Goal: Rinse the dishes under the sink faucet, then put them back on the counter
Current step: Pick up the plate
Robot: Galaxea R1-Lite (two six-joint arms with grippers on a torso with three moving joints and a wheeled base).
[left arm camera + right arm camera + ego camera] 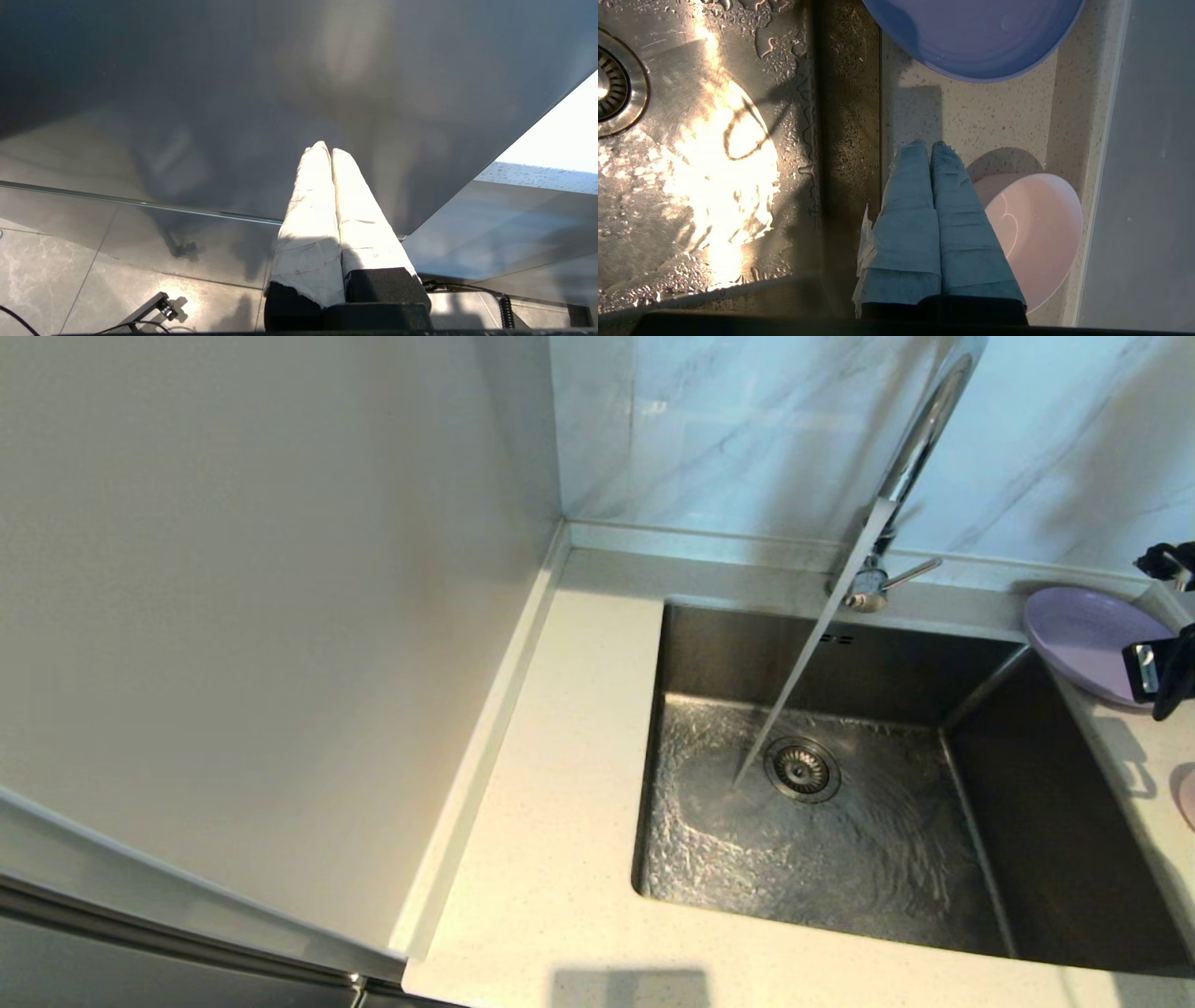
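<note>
Lavender plate [1083, 639] is lying on the counter [551, 859] at the sink's [840, 644] rear right corner; no brand or writing is showing on it. Pinkish cup [1034, 233] is sitting on the same counter strip, nearer the robot. R gripper [930, 145] is hovering over that strip w/ wrapped fingers [910, 186] pressed together, holding nothing; cup just beside them, plate apart, ahead of the tips. Faucet [920, 439] is running water into the sink. L gripper [327, 148] is hanging parked below counter level, fingers also pressed together.
</note>
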